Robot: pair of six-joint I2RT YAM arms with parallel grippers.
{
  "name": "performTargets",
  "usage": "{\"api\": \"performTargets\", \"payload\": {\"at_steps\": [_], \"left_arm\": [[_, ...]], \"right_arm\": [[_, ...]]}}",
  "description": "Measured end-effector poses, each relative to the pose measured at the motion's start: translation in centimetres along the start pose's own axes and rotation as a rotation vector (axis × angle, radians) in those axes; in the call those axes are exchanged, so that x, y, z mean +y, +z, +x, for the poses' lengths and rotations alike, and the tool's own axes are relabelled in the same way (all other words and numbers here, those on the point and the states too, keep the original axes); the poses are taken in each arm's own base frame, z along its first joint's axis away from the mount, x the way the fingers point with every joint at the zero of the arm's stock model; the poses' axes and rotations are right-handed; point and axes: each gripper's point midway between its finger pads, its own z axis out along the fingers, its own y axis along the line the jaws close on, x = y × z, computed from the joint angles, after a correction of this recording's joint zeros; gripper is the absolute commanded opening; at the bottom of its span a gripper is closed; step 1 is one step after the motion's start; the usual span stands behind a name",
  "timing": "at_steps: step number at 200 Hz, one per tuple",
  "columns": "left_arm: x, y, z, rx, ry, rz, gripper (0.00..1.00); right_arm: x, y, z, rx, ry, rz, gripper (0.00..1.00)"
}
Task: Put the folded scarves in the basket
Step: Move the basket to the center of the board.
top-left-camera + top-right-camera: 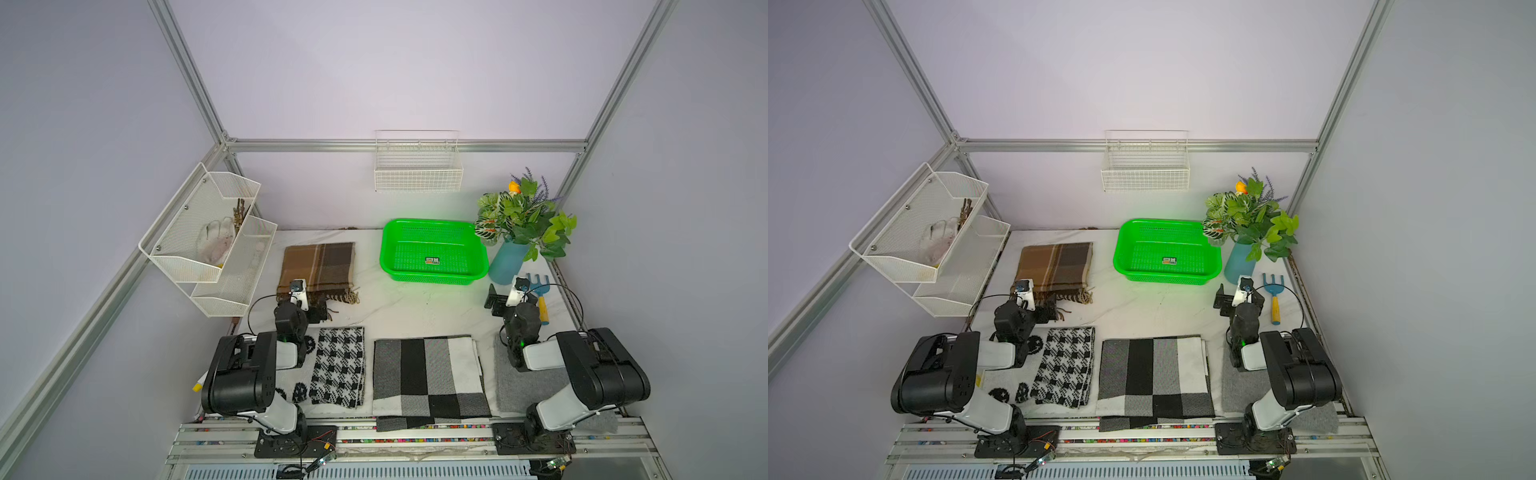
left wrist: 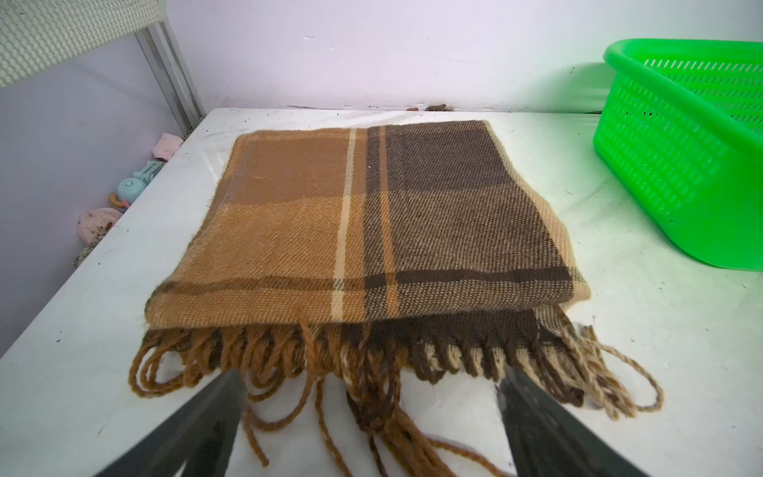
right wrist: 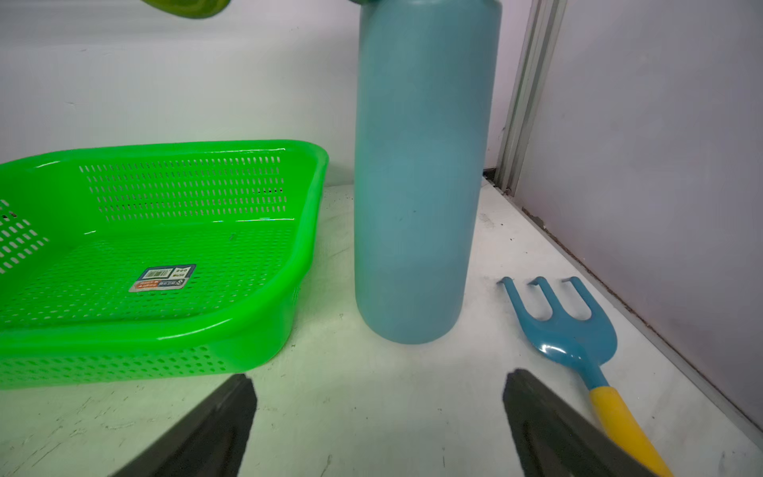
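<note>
A folded brown plaid scarf [image 1: 318,266] [image 1: 1054,266] [image 2: 371,223] lies flat at the back left of the table, its fringe toward the arms. My left gripper [image 1: 318,311] [image 2: 371,380] stands open at the fringe edge; loose tassels lie between its fingers, and nothing is gripped. The bright green basket [image 1: 432,279] [image 1: 1165,278] [image 2: 681,165] [image 3: 124,363] sits to the right of the scarf, holding only a sticker. My right gripper [image 1: 1239,298] [image 3: 380,384] is open over bare table near the basket's front right corner.
A blue vase [image 1: 507,262] [image 3: 413,206] of plants and a blue rake [image 1: 540,295] [image 3: 569,330] stand right of the basket. A houndstooth scarf [image 1: 338,365], a grey-black block scarf [image 1: 428,378] and a grey cloth [image 1: 515,386] lie in front. A white mesh rack [image 1: 208,241] hangs left.
</note>
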Motion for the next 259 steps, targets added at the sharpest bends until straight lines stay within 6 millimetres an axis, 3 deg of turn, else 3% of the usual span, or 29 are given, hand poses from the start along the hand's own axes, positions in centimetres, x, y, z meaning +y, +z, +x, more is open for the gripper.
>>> {"api": "performTargets", "payload": {"at_steps": [205, 224, 259], "left_arm": [[0.1, -0.2, -0.3, 0.0, 0.003, -0.016, 0.99], [-0.4, -1.6, -2.6, -0.034, 0.025, -0.041, 0.98], [-5.2, -4.0, -11.2, -0.183, 0.033, 0.05, 0.94]], "right_arm": [[0.6, -0.3, -0.3, 0.003, -0.014, -0.028, 1.0], [1.8, -0.9, -2.5, -0.019, -0.038, -0.082, 1.0], [4.8, -0.3, -8.7, -0.053, 0.007, -0.185, 1.0]]}}
